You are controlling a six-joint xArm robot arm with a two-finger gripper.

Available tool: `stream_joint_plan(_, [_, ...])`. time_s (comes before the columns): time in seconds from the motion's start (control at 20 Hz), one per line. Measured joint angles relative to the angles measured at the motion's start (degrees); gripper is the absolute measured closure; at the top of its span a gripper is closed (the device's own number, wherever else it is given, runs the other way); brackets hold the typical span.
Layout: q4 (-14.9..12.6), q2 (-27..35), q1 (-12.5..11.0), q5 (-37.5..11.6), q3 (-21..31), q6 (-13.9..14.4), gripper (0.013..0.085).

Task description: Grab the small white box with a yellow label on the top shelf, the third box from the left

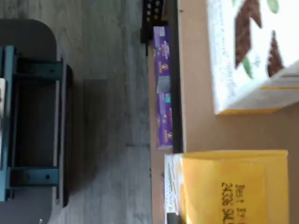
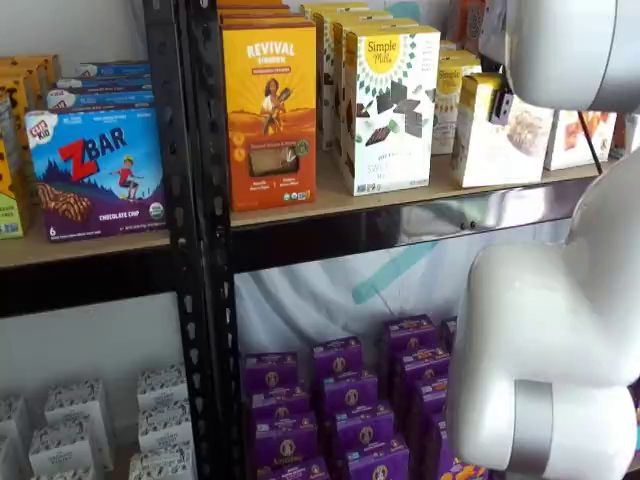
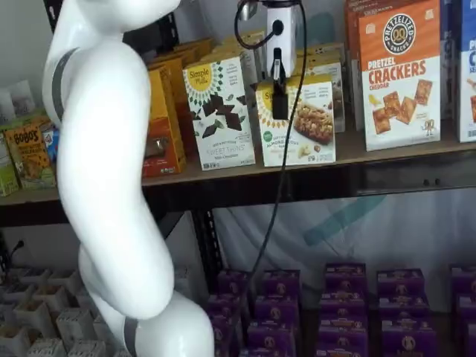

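Arm (image 3: 104,171): white, fills the left half of one shelf view; in a shelf view its bulky joints (image 2: 550,330) cover the right side.

Top shelf (image 3: 387,152): tan board, shiny metal front beam (image 2: 450,215) reflecting the goods above. Black perforated upright (image 2: 195,240) divides it from the neighbouring bay.

Lower level: rows of purple boxes (image 3: 342,305), white cartons (image 2: 70,430) to the left.

On the top shelf, in both shelf views: orange-yellow Revival carton (image 2: 268,110), tall white Simple Mills carton with dark squares (image 3: 219,111), then the small white box (image 3: 301,123) with yellow sunburst logo and baked-bar picture, standing upright between the tall carton and the Pretzel Crackers carton (image 3: 400,74). In a shelf view the small box (image 2: 490,135) shows its yellow side, partly behind the arm.

ZBar box (image 2: 95,170): next bay, left.

Gripper (image 3: 279,93): white body hanging from above, black fingers pointing down in front of the small box's top left area, cable (image 3: 279,193) trailing down. Fingers seen as one dark strip, no gap readable; cannot tell whether they are apart or closed, or gripping anything.

Wrist view, turned sideways: yellow box top (image 1: 233,186) with printed date code, tall carton (image 1: 252,51) beside it on the tan board, purple boxes (image 1: 163,88) beyond the shelf edge, grey floor (image 1: 107,116), teal-bracketed mount (image 1: 28,121).
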Motion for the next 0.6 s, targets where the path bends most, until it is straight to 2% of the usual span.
stream_joint_plan(0.6, [0.23,-8.82,-1.52,5.04,6.88,-1.03,0.0650])
